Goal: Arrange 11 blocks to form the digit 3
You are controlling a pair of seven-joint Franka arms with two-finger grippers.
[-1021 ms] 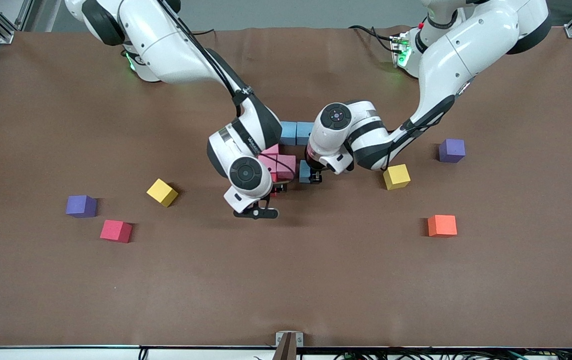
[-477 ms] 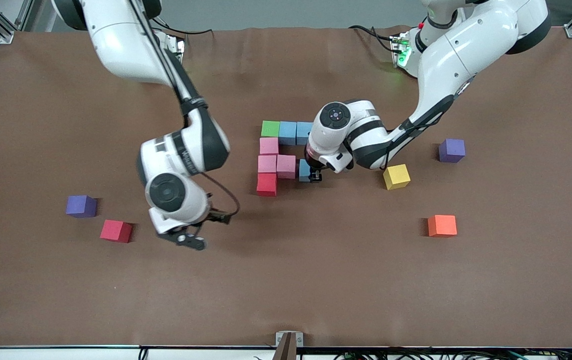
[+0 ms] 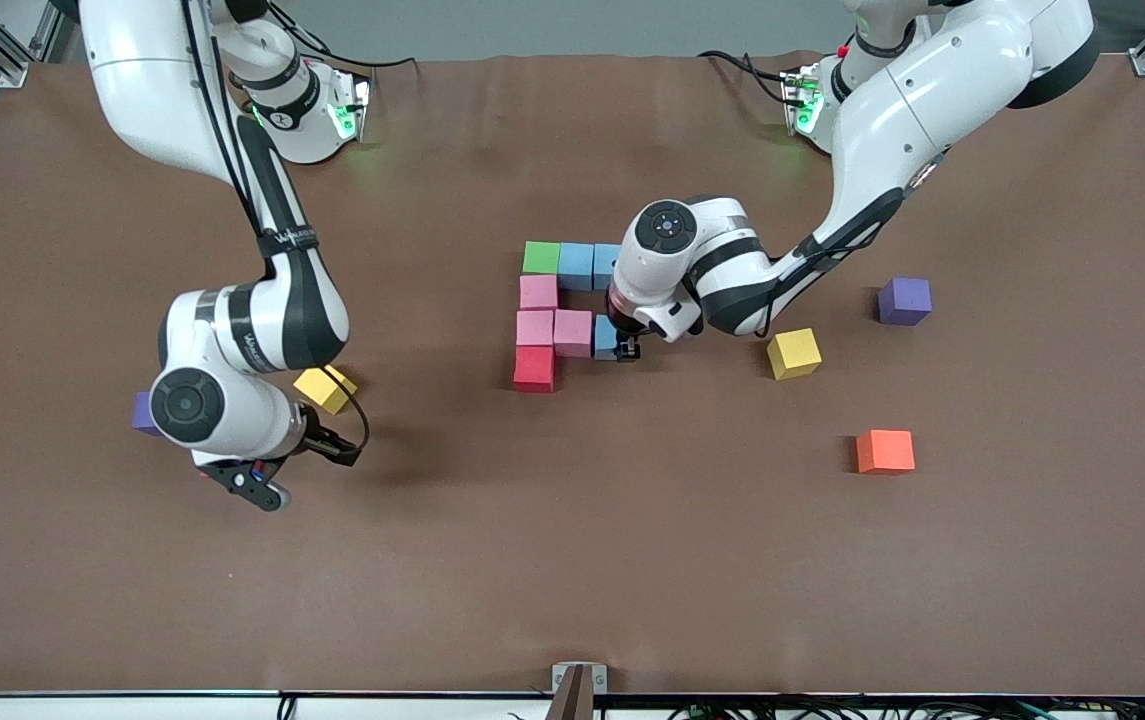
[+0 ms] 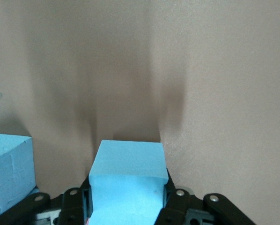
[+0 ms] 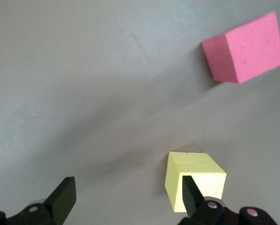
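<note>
The partial figure of blocks lies mid-table: green (image 3: 541,257), two light blue (image 3: 577,265), three pink (image 3: 538,292) and a red one (image 3: 534,368). My left gripper (image 3: 622,346) is shut on another light blue block (image 3: 606,337) (image 4: 128,180), held low right beside the pink block (image 3: 573,333). My right gripper (image 3: 262,485) (image 5: 126,199) hangs open over the table by a loose yellow block (image 3: 324,388) (image 5: 196,180), one fingertip in front of it. A reddish-pink block (image 5: 245,47) shows only in the right wrist view.
A second yellow block (image 3: 794,353), an orange block (image 3: 885,451) and a purple cube (image 3: 904,301) lie loose toward the left arm's end. Another purple cube (image 3: 140,412) peeks out from under the right arm. A light blue block (image 4: 9,173) edges into the left wrist view.
My right arm has swung away from the figure toward its own end of the table, uncovering the blocks there. The left gripper has nudged its blue block slightly toward the pink one.
</note>
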